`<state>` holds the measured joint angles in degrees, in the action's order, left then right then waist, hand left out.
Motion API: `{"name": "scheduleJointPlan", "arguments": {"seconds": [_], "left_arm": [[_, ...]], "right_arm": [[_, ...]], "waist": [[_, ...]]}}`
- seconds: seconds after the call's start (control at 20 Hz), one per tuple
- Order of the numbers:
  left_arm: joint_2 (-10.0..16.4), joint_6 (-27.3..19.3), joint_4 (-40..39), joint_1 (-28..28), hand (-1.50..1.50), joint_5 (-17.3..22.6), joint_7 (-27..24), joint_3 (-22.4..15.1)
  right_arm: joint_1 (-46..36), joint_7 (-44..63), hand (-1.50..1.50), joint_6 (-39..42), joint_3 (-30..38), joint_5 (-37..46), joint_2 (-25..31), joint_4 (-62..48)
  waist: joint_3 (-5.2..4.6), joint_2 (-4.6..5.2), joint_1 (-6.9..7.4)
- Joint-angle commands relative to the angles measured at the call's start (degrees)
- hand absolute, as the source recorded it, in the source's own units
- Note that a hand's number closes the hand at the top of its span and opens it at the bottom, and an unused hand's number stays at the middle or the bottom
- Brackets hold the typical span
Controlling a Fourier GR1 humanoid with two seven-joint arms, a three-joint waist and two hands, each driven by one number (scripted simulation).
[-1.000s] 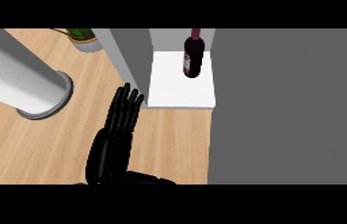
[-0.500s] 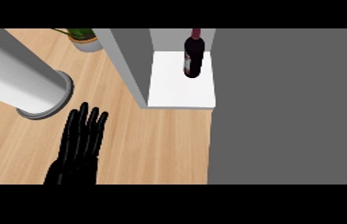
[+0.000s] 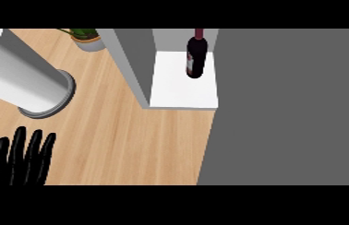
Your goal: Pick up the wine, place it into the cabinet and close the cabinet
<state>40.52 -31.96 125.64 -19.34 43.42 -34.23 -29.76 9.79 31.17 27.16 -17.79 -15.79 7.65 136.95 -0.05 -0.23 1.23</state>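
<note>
A dark wine bottle (image 3: 195, 58) with a red cap and a pale label stands upright on the white shelf floor (image 3: 178, 89) of the cabinet, near the shelf's back right. The cabinet's grey side wall (image 3: 134, 62) rises along the shelf's left. A wide dark grey panel (image 3: 279, 109) fills the view's right side and borders the shelf. My left hand (image 3: 26, 162) shows at the lower left corner, fingers straight and pointing up, holding nothing and far from the bottle. My right hand does not show.
A tall light grey cylinder (image 3: 33, 79) with a round base stands on the wooden counter (image 3: 136, 141) at the left. A small potted plant (image 3: 87, 38) sits at the back, left of the cabinet wall.
My left hand has drawn back from the cabinet's front toward the lower left corner, and its forearm has left the view. The bottle has not moved.
</note>
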Motion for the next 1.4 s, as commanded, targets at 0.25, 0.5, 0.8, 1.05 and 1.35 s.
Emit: {"name": "scheduleJointPlan", "arguments": {"seconds": [0.25, 0.5, 0.8, 1.05, 1.35], "left_arm": [[7.4, 13.7, 3.6, -17.3, -1.50, 7.5, -5.5, 15.0], [8.3, 20.2, 2.3, -21.1, -1.50, 9.9, -6.3, 21.3], [9.2, 29.0, 1.5, -26.1, -1.50, 13.1, -6.1, 28.2], [9.0, 29.7, 3.3, -25.5, -1.50, 15.0, -2.8, 32.7], [7.3, 30.7, 3.6, -25.8, -1.50, 15.6, 0.2, 34.5]], "right_arm": [[-5.9, 9.2, 1.50, -9.2, -15.2, 10.5, -7.0, 6.6], [-19.6, 9.7, 1.50, -19.2, -22.2, 18.3, -7.6, -1.8], [-31.9, 7.1, 1.50, -30.7, -25.8, 23.0, -7.6, -13.7], [-45.4, 7.8, 1.50, -37.4, -21.3, 19.4, -7.6, -23.4], [-56.9, 4.7, 1.50, -38.9, -14.0, 15.8, -7.6, -36.2]], "waist": [[-0.12, -0.46, 0.61], [-0.13, -0.20, 0.95], [-0.07, -0.06, 1.37], [-0.01, 0.21, 0.93], [0.04, 0.31, 0.64]]}}
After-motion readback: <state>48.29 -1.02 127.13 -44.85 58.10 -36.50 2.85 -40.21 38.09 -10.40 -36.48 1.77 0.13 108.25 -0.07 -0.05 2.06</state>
